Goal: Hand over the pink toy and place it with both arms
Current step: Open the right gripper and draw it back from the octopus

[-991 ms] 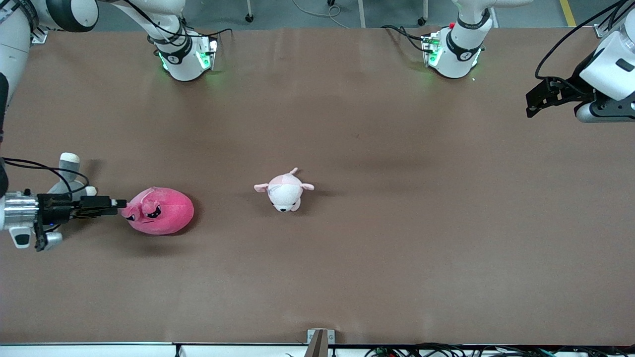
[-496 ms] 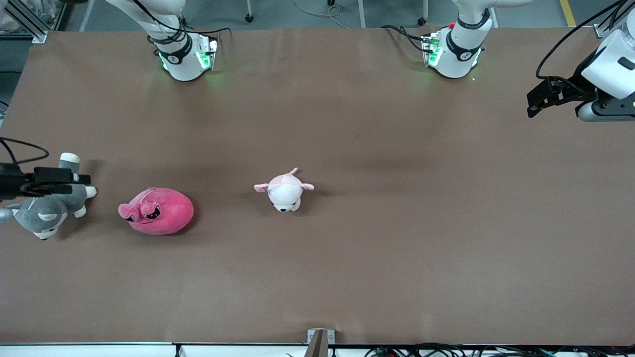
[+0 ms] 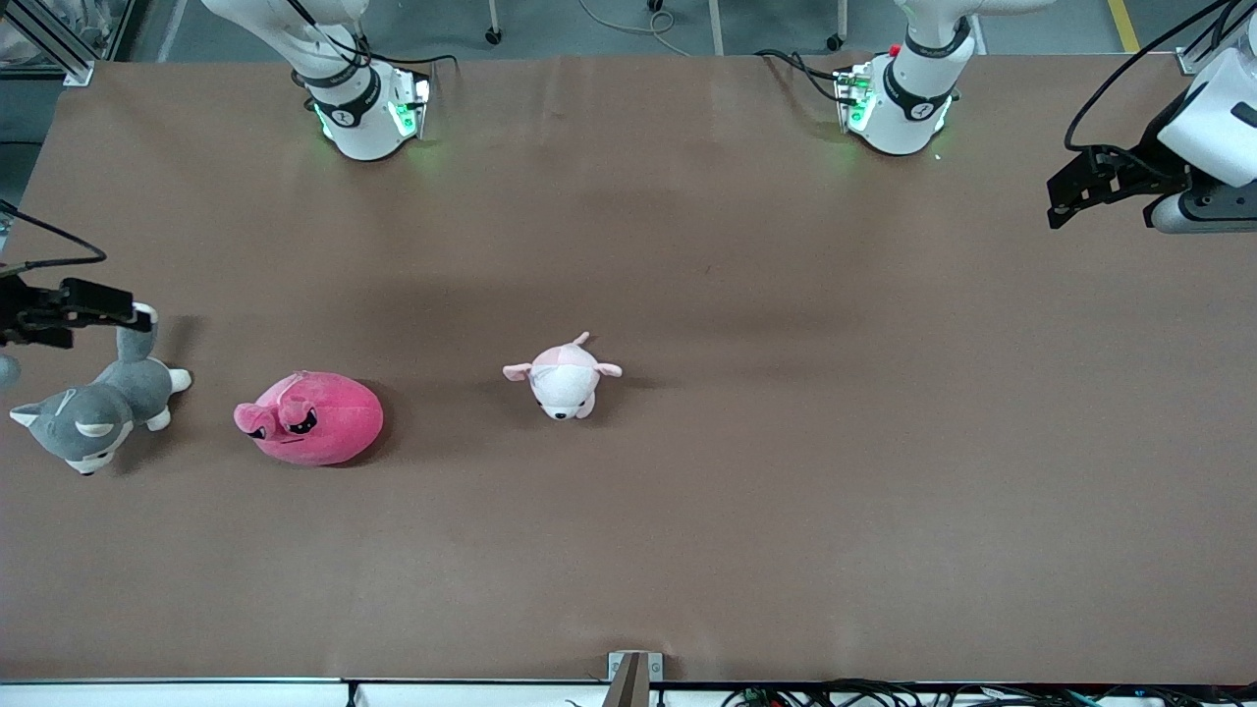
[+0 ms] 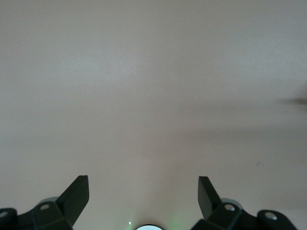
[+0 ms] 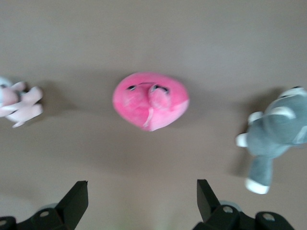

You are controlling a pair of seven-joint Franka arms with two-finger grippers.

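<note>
The hot-pink rounded plush toy (image 3: pixel 312 418) lies on the brown desk (image 3: pixel 786 442) toward the right arm's end, ungrasped. The right pincer (image 3: pixel 93 299), released, hangs over the grey husky plush (image 3: pixel 93 412); the left pincer (image 3: pixel 1065 191), released, waits, probably for the handover.

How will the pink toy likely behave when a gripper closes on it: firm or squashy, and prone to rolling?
The pink toy looks like stuffed plush, so it will probably squash and feel light. Its rounded blob shape may rock or roll if nudged. The fuzzy fabric seems unlikely to slip.
</note>
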